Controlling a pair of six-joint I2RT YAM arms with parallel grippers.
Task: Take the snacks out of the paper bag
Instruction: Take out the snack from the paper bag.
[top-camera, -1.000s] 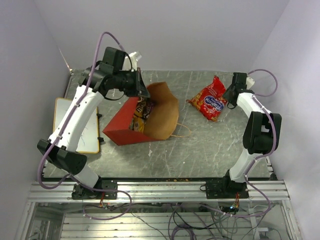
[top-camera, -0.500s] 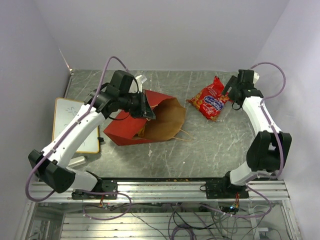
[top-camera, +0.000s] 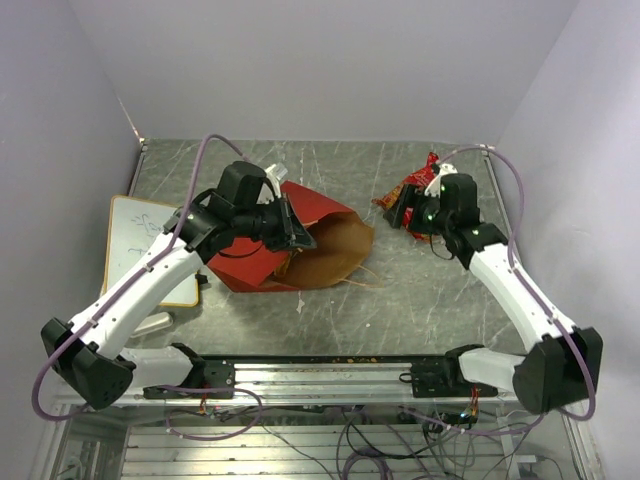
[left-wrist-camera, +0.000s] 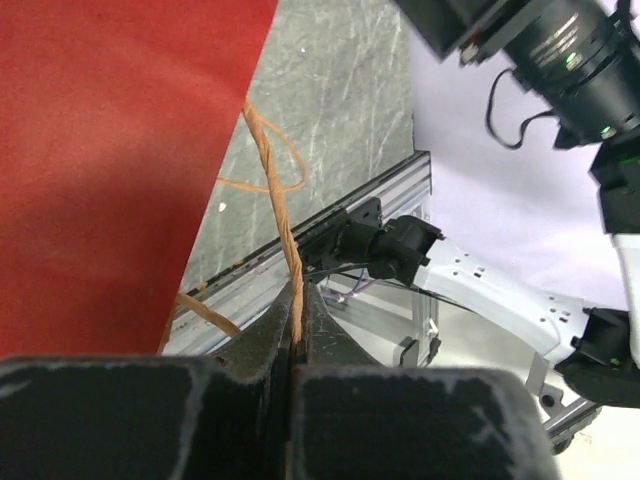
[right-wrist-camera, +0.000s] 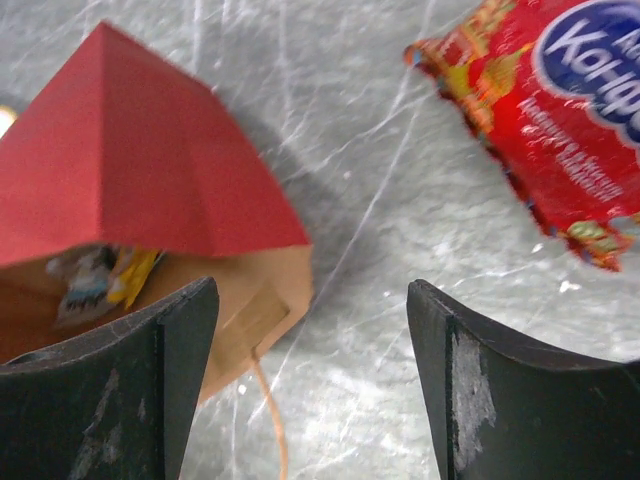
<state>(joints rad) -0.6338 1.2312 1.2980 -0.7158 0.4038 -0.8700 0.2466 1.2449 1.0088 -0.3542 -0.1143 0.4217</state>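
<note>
The paper bag (top-camera: 315, 205) lies on its side, red outside, its brown mouth (top-camera: 335, 255) facing right. My left gripper (top-camera: 300, 236) is shut on one twisted handle (left-wrist-camera: 286, 245) at the mouth's upper edge; the red wall (left-wrist-camera: 110, 150) fills the left of the left wrist view. Yellow and light candy packets (right-wrist-camera: 100, 282) show inside the bag (right-wrist-camera: 140, 170). The red chip bag (right-wrist-camera: 570, 110) lies on the table to the right, partly hidden by my right arm in the top view (top-camera: 410, 187). My right gripper (right-wrist-camera: 310, 290) is open and empty, above bare table between the two.
A yellow-framed whiteboard (top-camera: 135, 240) lies at the table's left edge, with a white eraser (top-camera: 150, 322) at its near corner. The bag's other handle (top-camera: 365, 275) trails on the table. The aluminium rail (top-camera: 320, 375) runs along the near edge.
My left gripper has moved right and down with the handle, and the bag has tipped flatter. My right arm has swung left from beside the chip bag toward the bag's mouth.
</note>
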